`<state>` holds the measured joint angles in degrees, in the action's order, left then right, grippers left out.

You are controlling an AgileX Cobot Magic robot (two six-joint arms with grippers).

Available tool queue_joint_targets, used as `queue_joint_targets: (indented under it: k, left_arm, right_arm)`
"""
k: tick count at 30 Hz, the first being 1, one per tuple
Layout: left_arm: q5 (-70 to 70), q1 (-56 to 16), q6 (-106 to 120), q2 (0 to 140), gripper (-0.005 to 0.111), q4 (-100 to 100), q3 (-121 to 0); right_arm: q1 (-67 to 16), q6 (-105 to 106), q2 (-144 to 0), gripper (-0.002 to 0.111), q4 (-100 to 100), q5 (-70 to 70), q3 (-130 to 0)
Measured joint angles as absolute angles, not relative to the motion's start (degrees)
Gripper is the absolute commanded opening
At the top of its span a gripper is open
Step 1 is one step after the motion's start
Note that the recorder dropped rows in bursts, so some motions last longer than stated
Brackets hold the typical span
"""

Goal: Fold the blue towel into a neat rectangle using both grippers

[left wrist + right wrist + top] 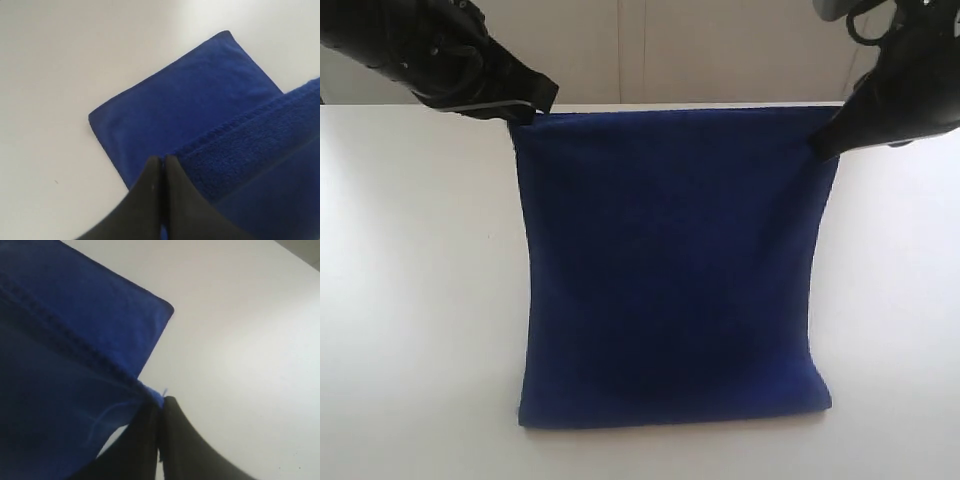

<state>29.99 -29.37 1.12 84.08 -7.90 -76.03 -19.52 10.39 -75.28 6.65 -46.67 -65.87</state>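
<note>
The white table (pixel 410 300) takes up most of what I see, running from the 6 o'clock edge of the exterior view out to a pale wall (pixel 720 50) along 12 o'clock. On it, around the middle of that view, is the blue towel (pixel 670 270), a broad deep-blue sheet that narrows a little toward 6 o'clock, where its nearly straight near edge rests on the table. Its far edge runs straight across at 12 o'clock, stretched between my two hands. My wrist cameras show the cloth doubled: one layer lies flat on the table, and above it a second layer rises to my jaws, with a stitched hem along its edge. My left gripper (pixel 525 108) comes in from 10 o'clock and meets the towel at its 11 o'clock corner. In the left wrist view its two black fingers (pixel 150 190) are pressed together with only a thin seam between them, and the thick raised layer sits against them, so I am pinching that corner. My right gripper (pixel 823 140) reaches in from 2 o'clock to the towel's 1 o'clock corner. In the right wrist view its jaws are likewise closed tight, with the tip of the blue corner and a loose thread caught at their ends. The smallest thing I can make out is that pale thread (pixel 165 391), sticking out just beside my right fingertips.
</note>
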Motion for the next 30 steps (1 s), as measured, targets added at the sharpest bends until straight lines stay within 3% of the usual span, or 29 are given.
queue_joint_targets:
  k: [30]
  left_arm:
    - [21.18, -26.61, 1.98, 98.39, 0.000, -6.39, -83.94]
  right_arm:
    - [-18.71, 2.57, -92.55, 0.000, 15.76, -35.94, -74.10]
